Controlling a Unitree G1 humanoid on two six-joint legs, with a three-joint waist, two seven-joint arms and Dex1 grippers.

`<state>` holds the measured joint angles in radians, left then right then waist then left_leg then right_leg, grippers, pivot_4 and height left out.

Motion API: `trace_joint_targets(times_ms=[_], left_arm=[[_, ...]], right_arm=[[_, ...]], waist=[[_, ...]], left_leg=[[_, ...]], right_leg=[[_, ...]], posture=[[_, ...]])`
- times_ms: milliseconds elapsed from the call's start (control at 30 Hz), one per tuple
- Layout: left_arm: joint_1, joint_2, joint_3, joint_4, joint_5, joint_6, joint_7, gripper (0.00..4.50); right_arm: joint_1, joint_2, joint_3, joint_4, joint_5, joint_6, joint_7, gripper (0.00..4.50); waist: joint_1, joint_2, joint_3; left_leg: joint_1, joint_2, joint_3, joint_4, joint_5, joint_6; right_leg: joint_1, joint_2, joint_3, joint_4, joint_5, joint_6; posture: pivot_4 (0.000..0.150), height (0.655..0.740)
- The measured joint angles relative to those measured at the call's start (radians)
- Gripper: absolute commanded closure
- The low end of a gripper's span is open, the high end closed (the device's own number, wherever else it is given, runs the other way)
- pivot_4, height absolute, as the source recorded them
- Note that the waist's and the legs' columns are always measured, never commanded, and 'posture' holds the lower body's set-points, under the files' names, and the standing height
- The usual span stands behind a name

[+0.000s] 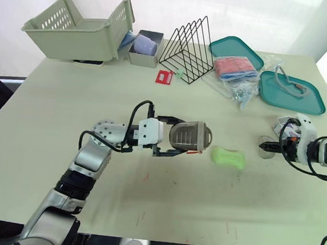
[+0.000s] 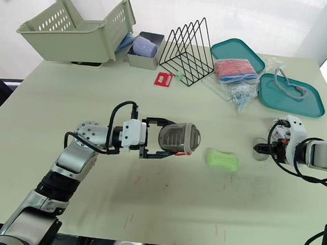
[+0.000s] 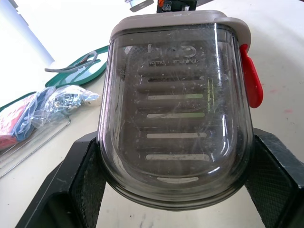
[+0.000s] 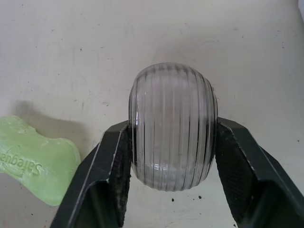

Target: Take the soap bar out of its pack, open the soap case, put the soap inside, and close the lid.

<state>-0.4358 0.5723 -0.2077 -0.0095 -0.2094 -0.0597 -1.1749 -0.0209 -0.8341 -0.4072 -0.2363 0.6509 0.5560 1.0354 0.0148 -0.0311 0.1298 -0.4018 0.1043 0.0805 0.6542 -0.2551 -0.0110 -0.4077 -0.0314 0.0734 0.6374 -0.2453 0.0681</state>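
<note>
Right now your left gripper (image 1: pixel 179 136) is clamped on the soap case (image 3: pixel 175 118), one black finger (image 3: pixel 85 185) pressed to each side of its smoky see-through shell. The case is held above the table (image 1: pixel 66 120) near the middle, lying on its side with the grey-rimmed end pointing toward your right arm. A red latch (image 3: pixel 251 83) sits on its grey rim, and slots in its floor show through the shell. Whether the latch is fastened you cannot tell.

The soap bar (image 1: pixel 228 157) is bare and light green. It lies flat on the table just beside the case's grey-rimmed end, between your two grippers and touching neither. Raised lettering shows on its top in the right wrist view.

Your right gripper (image 4: pixel 173 161) is low over the table at the right side, closed on a clear ribbed piece (image 4: pixel 173 126) that fills the gap between its fingers. The soap is near it, off toward your left arm.

Along the far edge of the table you have a pale basket (image 1: pixel 74 29), a small grey box (image 1: pixel 145 48), a black wire rack (image 1: pixel 188 44), a plastic bag (image 1: pixel 236 71) and two teal trays (image 1: pixel 292 92), all well apart from both grippers.
</note>
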Motion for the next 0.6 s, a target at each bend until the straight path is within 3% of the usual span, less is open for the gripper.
trace_joint_targets(times_ms=[300, 600], left_arm=[[-0.071, 0.015, -0.031, 0.007, 0.001, 0.133, -0.042, 1.05], [-0.16, 0.054, -0.087, 0.007, 0.05, 0.3, -0.062, 1.05]], right_arm=[[0.277, 0.125, -0.002, 0.001, -0.078, -0.443, 0.276, 0.09], [0.33, 0.156, 0.019, 0.064, -0.098, -0.658, 0.418, 0.09]], waist=[[0.0, 0.0, 0.0], [0.001, 0.001, 0.0]], left_leg=[[0.002, 0.0, -0.001, 0.0, 0.0, 0.0], [0.003, 0.0, -0.001, 0.0, 0.0, 0.0]], right_leg=[[0.002, 0.0, -0.001, 0.0, 0.0, 0.0], [0.003, 0.0, -0.001, 0.0, -0.001, -0.001]], posture=[[0.15, 0.74], [0.15, 0.74]])
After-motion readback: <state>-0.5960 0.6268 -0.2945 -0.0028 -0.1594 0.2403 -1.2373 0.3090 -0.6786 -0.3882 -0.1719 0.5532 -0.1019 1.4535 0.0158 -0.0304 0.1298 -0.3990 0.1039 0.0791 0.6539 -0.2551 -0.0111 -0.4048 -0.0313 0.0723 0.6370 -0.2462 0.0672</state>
